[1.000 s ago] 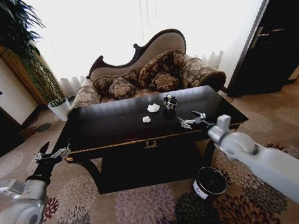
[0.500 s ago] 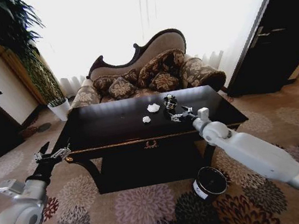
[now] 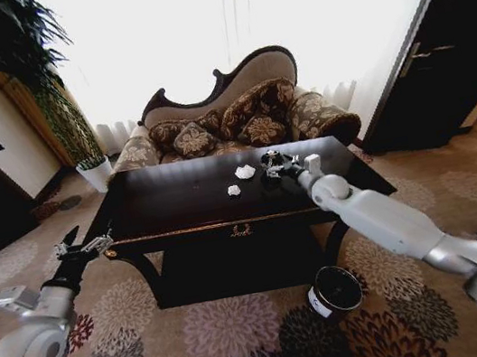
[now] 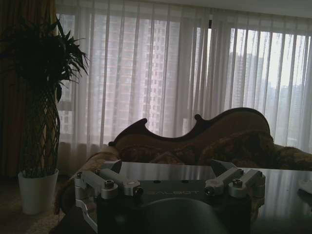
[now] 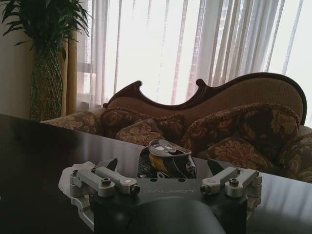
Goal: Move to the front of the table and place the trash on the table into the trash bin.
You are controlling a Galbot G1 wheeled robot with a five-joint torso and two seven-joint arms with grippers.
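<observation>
Right gripper [image 3: 274, 162] wide open around the dark crumpled trash [image 5: 165, 165] on the table [image 3: 179, 208]. "GALBOT" on both grippers. Left gripper [image 3: 83, 245] open, off the table's left corner. Bin [image 3: 334, 290] on the floor.

Dark crumpled object [image 5: 165, 163] — lower part behind right gripper [image 5: 165, 187].

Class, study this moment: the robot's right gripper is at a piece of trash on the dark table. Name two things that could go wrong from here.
1. The right gripper, fingers open, is at the dark crumpled object; closing off-centre might push it away instead of gripping it.
2. The two white paper wads lie close by on the table; the arm could brush them.
</observation>
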